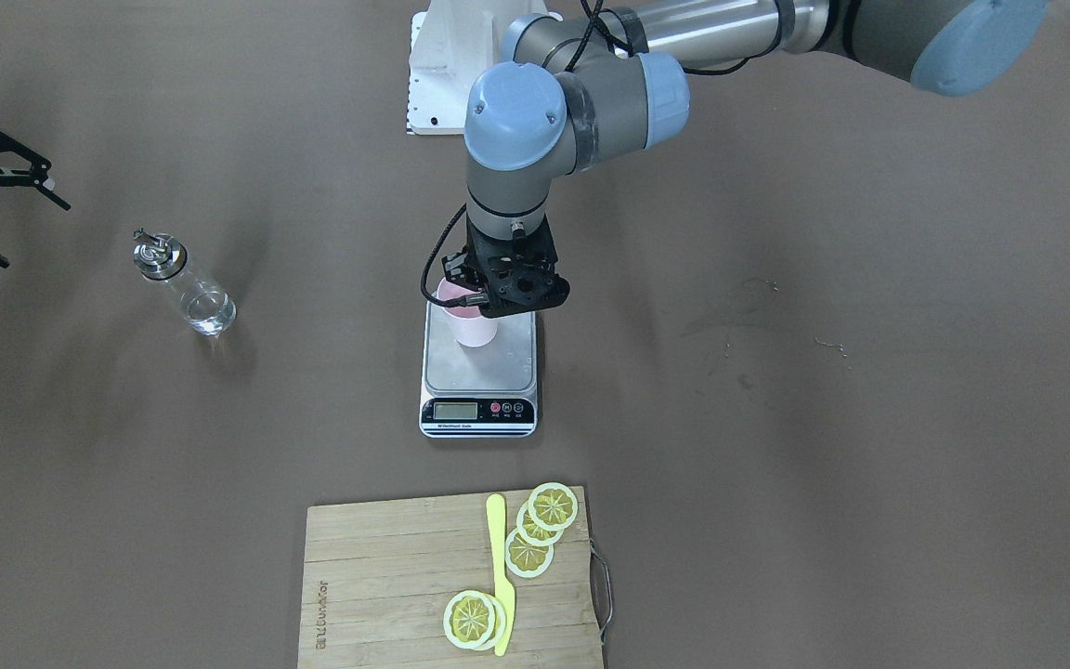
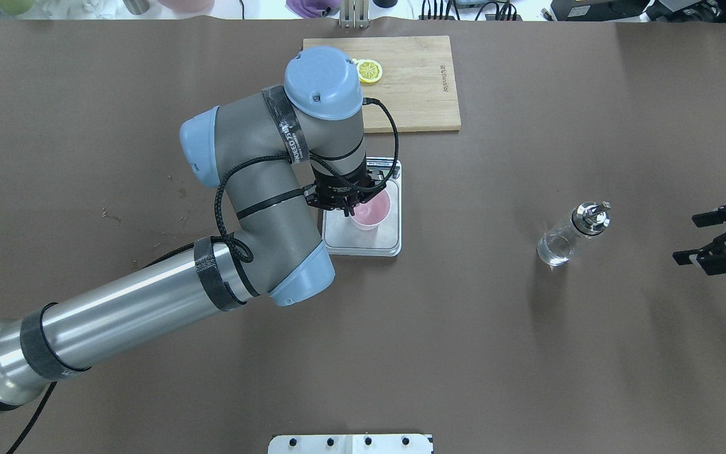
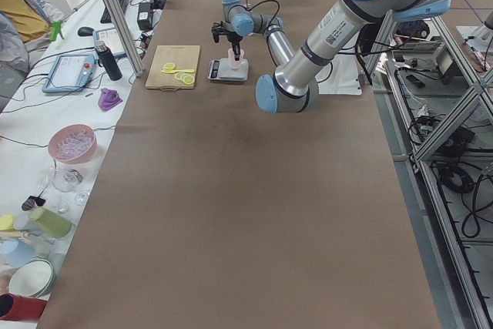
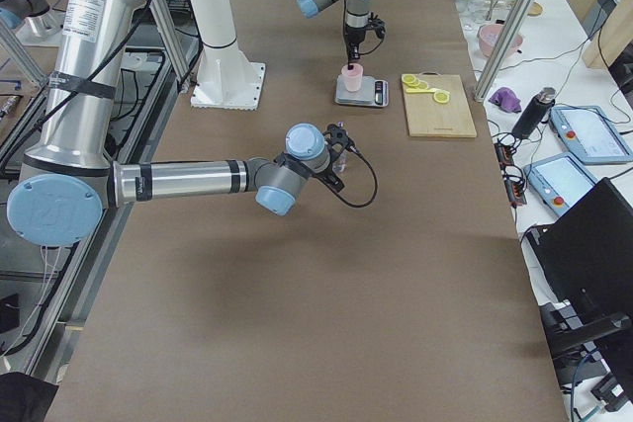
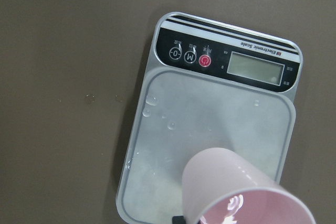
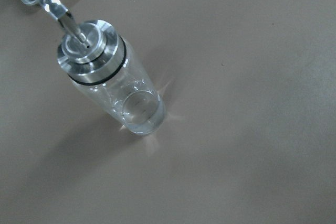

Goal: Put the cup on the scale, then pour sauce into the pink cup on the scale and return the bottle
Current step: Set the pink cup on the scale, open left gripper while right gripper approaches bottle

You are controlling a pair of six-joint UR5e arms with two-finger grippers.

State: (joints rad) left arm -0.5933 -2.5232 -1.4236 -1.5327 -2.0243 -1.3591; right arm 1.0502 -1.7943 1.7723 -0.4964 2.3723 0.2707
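A wooden board lies on the brown table. At the board's corner by its metal handle are three overlapping lemon slices. Two more slices are stacked farther along the board, and a yellow knife lies between the groups, right against the pair. Off the table beyond the board are a purple object, a black flask and a tablet.

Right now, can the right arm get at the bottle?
Probably yes: the bottle stands alone on bare table, the open right hand is beside it with nothing between, and the left hand is away at the cup.
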